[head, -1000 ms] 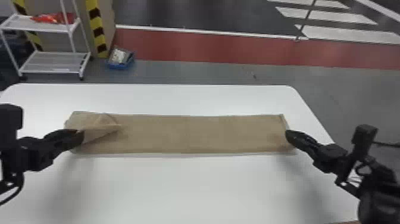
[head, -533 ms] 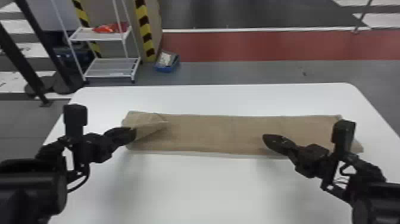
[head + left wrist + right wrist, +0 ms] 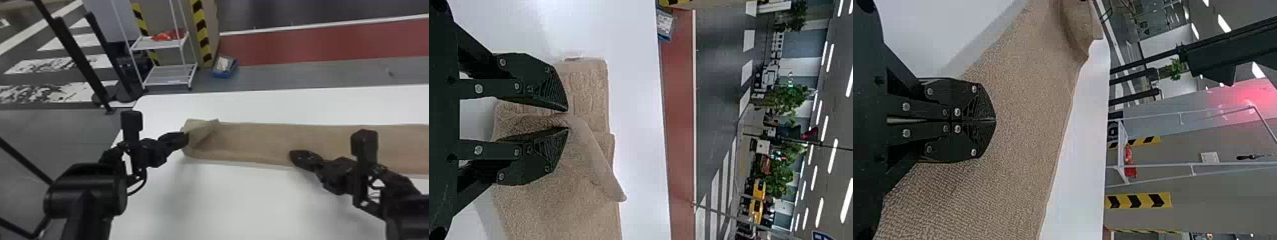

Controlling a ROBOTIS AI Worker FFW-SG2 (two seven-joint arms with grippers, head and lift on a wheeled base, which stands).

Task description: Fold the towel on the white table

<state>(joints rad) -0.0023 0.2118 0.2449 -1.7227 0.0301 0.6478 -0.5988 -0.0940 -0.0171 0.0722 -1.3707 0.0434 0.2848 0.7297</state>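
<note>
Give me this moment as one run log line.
towel: long strip, left end rumpled | left gripper: mostly shut, at rumpled end | right gripper: shut, over strip

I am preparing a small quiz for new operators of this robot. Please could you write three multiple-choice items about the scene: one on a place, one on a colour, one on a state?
1. Where is the left end effector?
A) Beside the shelf rack
B) At the towel's right end
C) At the towel's left end

2. What colour is the towel?
A) Tan
B) Blue
C) Green

3. How are the fingers of the right end effector?
A) Wide apart
B) Closed together
C) Crossed

Key:
1. C: the head view shows it at that end, by the turned-over corner.
2. A: all views show tan cloth.
3. B: in the right wrist view, the tips meet.
</note>
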